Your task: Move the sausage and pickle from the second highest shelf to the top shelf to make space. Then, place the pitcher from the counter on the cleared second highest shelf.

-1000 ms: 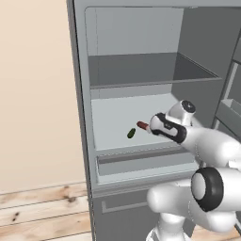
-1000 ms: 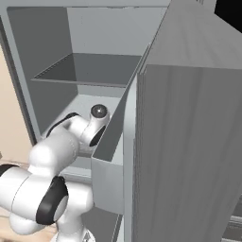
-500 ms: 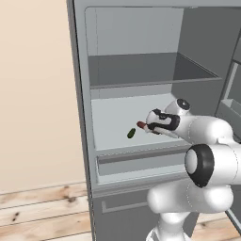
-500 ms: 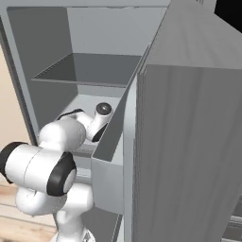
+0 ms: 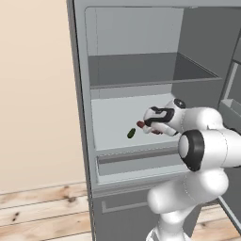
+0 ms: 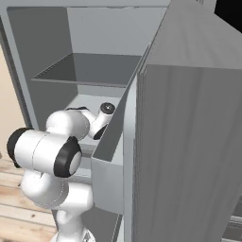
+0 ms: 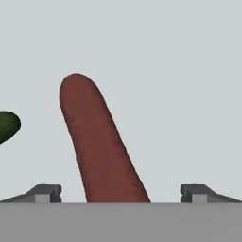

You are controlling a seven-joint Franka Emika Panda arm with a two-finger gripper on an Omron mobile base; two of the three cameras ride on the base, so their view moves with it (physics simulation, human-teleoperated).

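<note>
The red-brown sausage (image 7: 97, 142) lies on the pale second highest shelf (image 5: 113, 117), and its end (image 5: 140, 124) pokes out from under my hand. My gripper (image 7: 120, 193) is open right over it, one fingertip (image 7: 45, 193) on each side of the sausage, not closed on it. The small dark green pickle (image 5: 131, 133) rests on the same shelf just left of the sausage, and its tip (image 7: 7, 125) shows at the left edge of the hand view. Above is the darker top shelf (image 5: 141, 70), bare. The pitcher and counter are out of view.
The fridge's open door (image 6: 189, 142) with its door bins stands close on the right of my arm. A drawer front (image 5: 136, 157) runs below the pale shelf. The fridge's left wall (image 5: 80, 103) borders the shelves. Wooden floor (image 5: 37, 207) lies below.
My hand has moved left and a little up over the sausage, and its other end now shows below my hand too. My elbow has swung up and to the left. The sausage and the pickle lie where they were.
</note>
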